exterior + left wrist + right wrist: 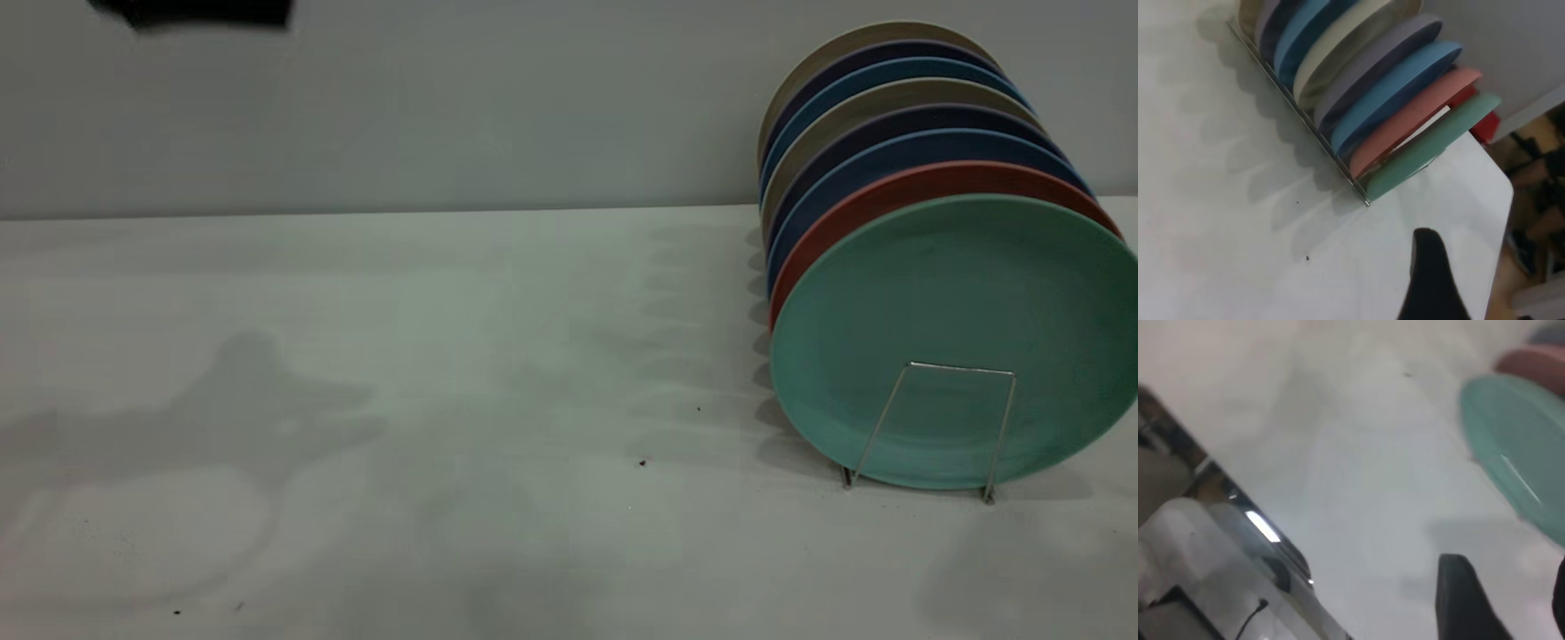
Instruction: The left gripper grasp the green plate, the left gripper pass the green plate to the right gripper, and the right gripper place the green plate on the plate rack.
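Note:
The green plate (pixel 956 342) stands upright in the front slot of the plate rack (pixel 933 427), at the table's right, just in front of a salmon-pink plate (pixel 898 191). In the left wrist view the green plate (pixel 1431 147) is the end plate of the row, and the left gripper (pixel 1426 243) hangs above the bare table, apart from it. A dark part of the left arm (pixel 191 11) shows at the exterior view's top left. The right gripper (pixel 1508 587) is open and empty, above the table beside the green plate (pixel 1511 447).
Behind the pink plate the rack holds several more blue, purple and beige plates (pixel 880 98). The white table (pixel 444 373) ends at an edge (pixel 1501 220) near the rack's front. A grey wall (pixel 444 98) stands behind.

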`<state>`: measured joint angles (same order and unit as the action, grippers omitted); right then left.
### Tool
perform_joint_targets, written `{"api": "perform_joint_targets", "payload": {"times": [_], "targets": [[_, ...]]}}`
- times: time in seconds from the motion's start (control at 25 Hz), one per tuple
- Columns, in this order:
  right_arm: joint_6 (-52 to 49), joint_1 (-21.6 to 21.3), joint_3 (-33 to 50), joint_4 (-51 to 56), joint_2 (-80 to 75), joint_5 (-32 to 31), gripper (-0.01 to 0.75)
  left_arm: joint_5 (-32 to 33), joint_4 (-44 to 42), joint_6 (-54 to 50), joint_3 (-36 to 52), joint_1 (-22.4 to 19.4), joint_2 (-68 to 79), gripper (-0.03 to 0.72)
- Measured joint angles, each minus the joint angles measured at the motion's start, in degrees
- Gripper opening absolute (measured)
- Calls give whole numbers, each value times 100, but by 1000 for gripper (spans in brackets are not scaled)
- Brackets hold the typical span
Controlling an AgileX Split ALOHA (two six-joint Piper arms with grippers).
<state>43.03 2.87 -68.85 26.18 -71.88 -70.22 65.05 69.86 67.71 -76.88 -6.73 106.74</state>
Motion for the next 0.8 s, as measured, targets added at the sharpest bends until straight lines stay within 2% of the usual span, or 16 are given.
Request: {"api": "perform_joint_targets", "payload": {"times": [0.24, 0.44, 0.56, 0.8], "targets": [[-1227, 0, 0, -902, 814, -83, 337, 0, -1009, -921, 0, 0, -1492, 525], [-2654, 0, 133, -1640, 1323, -83, 337, -34, -1810, -1783, 0, 0, -2714, 525], [-3009, 0, 653, -2043, 1704, -83, 337, -49, -2347, -2304, 0, 0, -3286, 525], [-3305, 0, 2244, -2281, 2635, -83, 337, 44, -3454, -3344, 0, 0, -4027, 525]]}}
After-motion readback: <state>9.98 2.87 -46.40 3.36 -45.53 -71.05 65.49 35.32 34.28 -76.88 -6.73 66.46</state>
